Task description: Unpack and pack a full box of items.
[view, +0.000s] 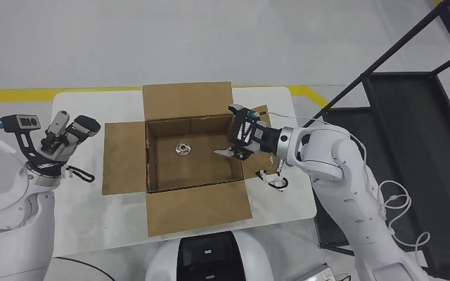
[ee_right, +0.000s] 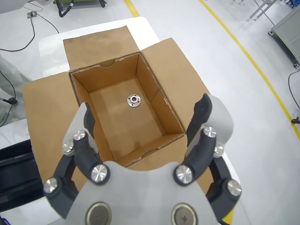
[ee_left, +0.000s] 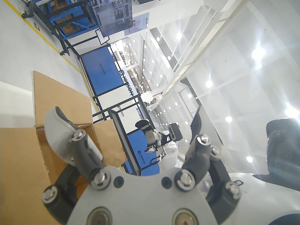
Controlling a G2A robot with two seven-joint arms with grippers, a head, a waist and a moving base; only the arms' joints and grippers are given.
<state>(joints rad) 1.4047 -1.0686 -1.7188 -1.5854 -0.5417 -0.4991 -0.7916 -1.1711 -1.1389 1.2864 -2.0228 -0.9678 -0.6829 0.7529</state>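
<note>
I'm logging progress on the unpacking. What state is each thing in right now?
Box: open, all four flaps folded out.
Flange: lying flat on the box floor.
Right end effector: open, empty, over the box.
Left end effector: open, empty, off to the box's side.

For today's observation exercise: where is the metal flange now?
Top view: the metal flange lies on the floor of the open cardboard box, left of centre, apart from the right gripper.
</note>
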